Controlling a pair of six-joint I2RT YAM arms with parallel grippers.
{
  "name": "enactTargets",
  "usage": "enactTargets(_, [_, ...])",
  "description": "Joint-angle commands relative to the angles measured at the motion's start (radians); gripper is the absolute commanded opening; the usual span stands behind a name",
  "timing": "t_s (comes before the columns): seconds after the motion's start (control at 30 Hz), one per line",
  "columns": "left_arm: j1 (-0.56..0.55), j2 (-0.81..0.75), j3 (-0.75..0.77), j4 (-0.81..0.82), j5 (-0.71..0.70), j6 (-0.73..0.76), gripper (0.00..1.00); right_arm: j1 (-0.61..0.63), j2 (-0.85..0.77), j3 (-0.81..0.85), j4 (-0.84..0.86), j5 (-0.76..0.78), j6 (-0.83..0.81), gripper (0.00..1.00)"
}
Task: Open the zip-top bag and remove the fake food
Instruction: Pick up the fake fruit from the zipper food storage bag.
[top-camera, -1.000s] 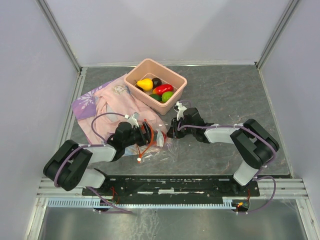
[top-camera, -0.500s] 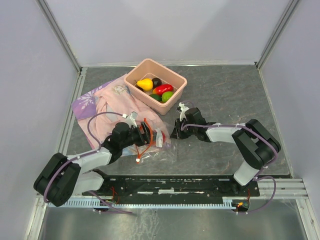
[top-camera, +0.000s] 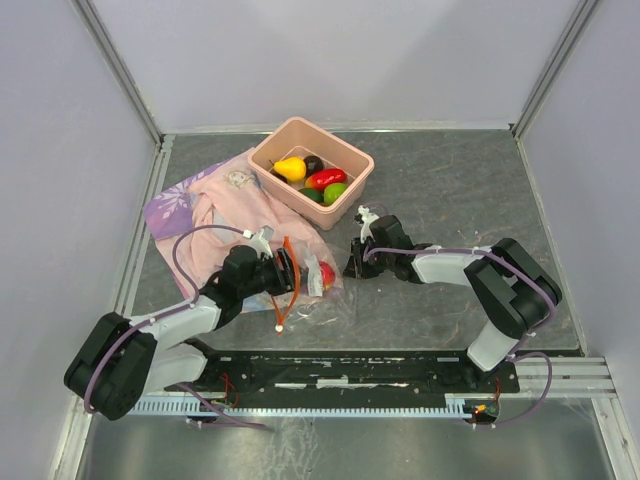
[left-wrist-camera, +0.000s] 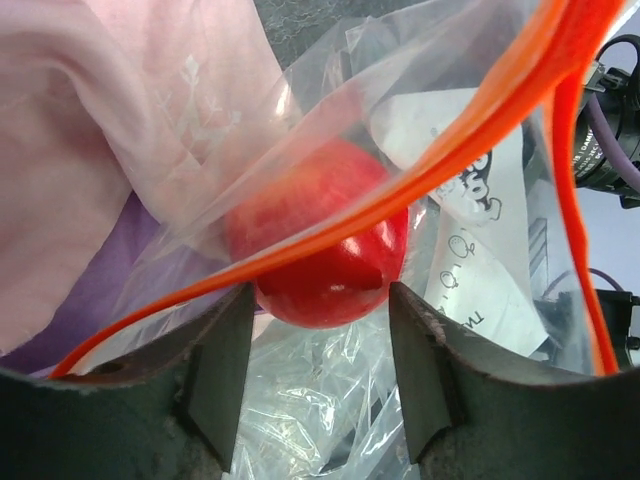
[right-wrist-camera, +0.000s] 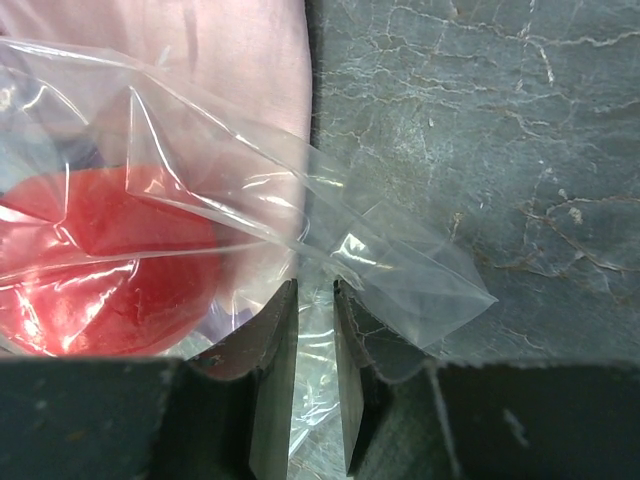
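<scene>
**Top external.** The zip-top bag (top-camera: 312, 296) lies on the table (top-camera: 450, 190) just in front of my two arms, partly over the edge of the printed cloth (top-camera: 205, 205). Its orange zip strip (top-camera: 290, 262) gapes in a loop, so I judge the opening done. The salmon-pink tub (top-camera: 356, 176) behind it holds fake food (top-camera: 326, 179): a yellow, a dark, a red and a green piece. I read those as already removed. One red fruit (top-camera: 326, 272) sits inside the bag, so that piece is left. My left gripper (top-camera: 293, 270) is at the bag's mouth and my right gripper (top-camera: 352, 266) is at its far edge. From up here neither pair of fingers can be read.

**Left wrist.** My left gripper (left-wrist-camera: 318, 300) has its fingers parted, with the red fruit (left-wrist-camera: 320, 255) still ahead of the fingertips. The zip strip (left-wrist-camera: 450, 140) crosses in front of it, with plastic film all around. The pads stand short of the fruit. Whether they have film trapped between, I cannot tell. The fruit's lower side shows between my own fingers.

**Right wrist.** My right gripper (right-wrist-camera: 315, 300) is nearly closed, at the film of the zip-top bag (right-wrist-camera: 400, 270) near its corner but not yet pinching it. The red fruit (right-wrist-camera: 100, 260) shows blurred through wrinkled film at the left. Whether anything else hides in the bag behind it I cannot make out.
</scene>
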Motion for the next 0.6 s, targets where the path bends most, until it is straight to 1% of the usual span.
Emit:
enactTargets(0.0, [0.005,-0.013,-0.001,0.028,-0.001,0.042,0.66,-0.003,-0.038,0.009,0.051,-0.030,-0.018,0.30])
enactTargets(0.13, [0.006,0.001,0.008,0.051,0.017,0.032,0.72,-0.001,-0.087,-0.003,0.143,-0.110,-0.006,0.30])
enactTargets(0.27, [0.006,0.025,0.013,0.073,0.031,0.026,0.76,0.005,-0.112,0.022,0.155,-0.124,-0.001,0.31])
enactTargets(0.43, [0.005,0.083,0.009,0.149,0.058,-0.004,0.76,0.027,-0.037,0.102,0.109,-0.118,-0.002,0.31])
enactTargets(0.57, [0.006,0.126,0.009,0.206,0.075,-0.029,0.77,0.054,0.016,0.118,0.113,-0.114,0.009,0.29])
